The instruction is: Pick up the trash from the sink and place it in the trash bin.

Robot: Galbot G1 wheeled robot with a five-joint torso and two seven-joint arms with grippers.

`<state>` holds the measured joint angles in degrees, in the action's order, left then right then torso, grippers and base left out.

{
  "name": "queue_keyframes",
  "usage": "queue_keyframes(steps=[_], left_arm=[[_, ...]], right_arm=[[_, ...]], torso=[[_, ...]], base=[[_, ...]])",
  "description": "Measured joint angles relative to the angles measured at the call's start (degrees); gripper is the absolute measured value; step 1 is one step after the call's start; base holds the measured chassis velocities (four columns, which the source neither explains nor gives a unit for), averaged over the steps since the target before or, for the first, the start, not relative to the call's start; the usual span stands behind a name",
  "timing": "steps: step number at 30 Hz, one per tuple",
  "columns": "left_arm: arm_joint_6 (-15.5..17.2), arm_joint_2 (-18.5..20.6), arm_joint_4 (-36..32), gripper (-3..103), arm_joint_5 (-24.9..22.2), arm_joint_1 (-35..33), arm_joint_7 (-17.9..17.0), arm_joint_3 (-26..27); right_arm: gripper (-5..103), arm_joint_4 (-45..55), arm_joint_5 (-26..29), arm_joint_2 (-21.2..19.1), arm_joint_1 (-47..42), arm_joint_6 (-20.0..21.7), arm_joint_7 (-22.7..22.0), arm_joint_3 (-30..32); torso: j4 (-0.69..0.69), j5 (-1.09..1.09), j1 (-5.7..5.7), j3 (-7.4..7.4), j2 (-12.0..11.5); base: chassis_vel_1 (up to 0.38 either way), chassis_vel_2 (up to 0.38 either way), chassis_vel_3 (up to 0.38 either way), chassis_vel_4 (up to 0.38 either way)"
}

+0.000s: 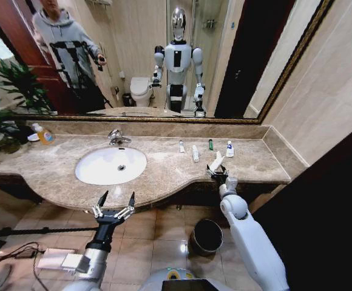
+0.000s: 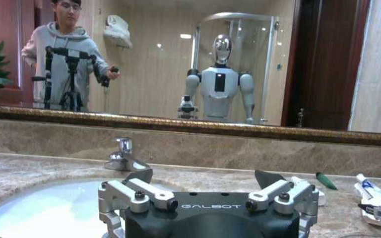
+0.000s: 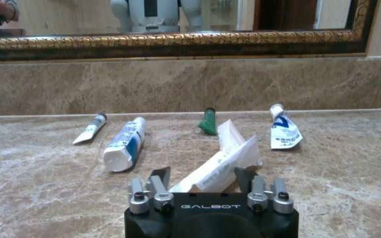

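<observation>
The white oval sink (image 1: 97, 171) with its chrome faucet (image 1: 116, 138) sits in the marble countertop (image 1: 164, 176). The trash lies on the counter to its right: a small white tube (image 3: 90, 130), a white-and-blue tube (image 3: 125, 144), a tiny green bottle (image 3: 208, 121) and a flattened white-blue tube (image 3: 283, 131). My right gripper (image 1: 217, 173) is closing on the near end of the crumpled white wrapper (image 3: 223, 156), at the counter's front edge. My left gripper (image 1: 114, 206) hangs open in front of the counter, below the sink. The dark round trash bin (image 1: 207, 236) stands on the floor under the right arm.
A yellow-orange soap bottle (image 1: 44, 134) and a leafy plant (image 1: 6, 109) stand at the counter's far left. A mirror runs along the back wall. Cables and a flat white device (image 1: 54, 259) lie on the tiled floor at left. A dark panel (image 1: 328, 206) closes off the right.
</observation>
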<state>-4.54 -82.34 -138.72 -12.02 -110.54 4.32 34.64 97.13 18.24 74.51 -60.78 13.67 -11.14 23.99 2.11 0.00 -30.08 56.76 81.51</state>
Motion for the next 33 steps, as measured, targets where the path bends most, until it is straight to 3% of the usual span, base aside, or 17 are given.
queue_keyframes(steps=[1,3,12,14,16,18,20,30,32,33], left_arm=[[0.0,0.0,0.0,100,0.0,0.0,0.0,0.0],[0.0,0.0,0.0,100,0.0,0.0,0.0,0.0],[0.0,0.0,0.0,100,0.0,0.0,0.0,0.0],[0.0,0.0,0.0,100,0.0,0.0,0.0,0.0],[0.0,0.0,0.0,100,0.0,0.0,0.0,0.0],[0.0,0.0,0.0,100,0.0,0.0,0.0,0.0],[0.0,0.0,0.0,100,0.0,0.0,0.0,0.0],[0.0,0.0,0.0,100,0.0,0.0,0.0,0.0],[0.0,0.0,0.0,100,0.0,0.0,0.0,0.0],[0.0,0.0,0.0,100,0.0,0.0,0.0,0.0]], right_arm=[[62,0.0,0.0,-0.1,-0.1,0.0,0.0,0.1],[62,0.0,0.0,-0.1,-0.1,0.0,0.0,0.1],[24,0.3,0.1,-0.3,-1.0,0.0,-0.8,0.8],[24,0.3,0.1,-0.3,-1.1,0.0,-0.8,0.8],[8,1.0,0.3,-0.5,-1.5,0.0,-1.1,1.0],[8,1.3,0.4,-0.7,-1.7,0.0,-1.1,1.1],[0,2.3,0.7,-1.1,-2.2,0.1,-1.1,1.5],[0,11.0,3.0,-3.6,-8.0,0.2,-0.8,4.2],[0,14.5,3.6,-4.4,-12.6,-3.8,1.4,5.9],[0,14.5,3.6,-4.4,-12.6,-3.8,1.4,5.9]], torso=[[0.00,0.00,0.00,0.00,0.0],[0.00,0.00,0.00,0.00,0.0],[0.00,0.01,0.00,0.00,0.0],[0.00,0.00,0.00,0.00,0.0],[0.00,0.01,0.00,0.00,0.0],[0.00,0.01,0.00,0.00,0.0],[0.00,0.00,0.00,0.00,0.0],[0.00,-0.01,0.00,0.00,0.0],[-0.01,0.01,0.01,0.00,0.0],[-0.01,0.01,0.01,0.00,0.0]], base=[[0.000,0.000,0.000,0.000],[0.000,0.000,0.000,0.000],[0.000,0.000,0.000,0.000],[0.000,0.000,0.000,0.000],[0.000,0.000,0.000,0.000],[0.000,0.000,0.000,0.000],[0.000,0.000,0.000,0.000],[0.000,0.000,0.000,0.000],[0.000,0.000,0.000,0.000],[0.000,0.000,0.000,0.000]])
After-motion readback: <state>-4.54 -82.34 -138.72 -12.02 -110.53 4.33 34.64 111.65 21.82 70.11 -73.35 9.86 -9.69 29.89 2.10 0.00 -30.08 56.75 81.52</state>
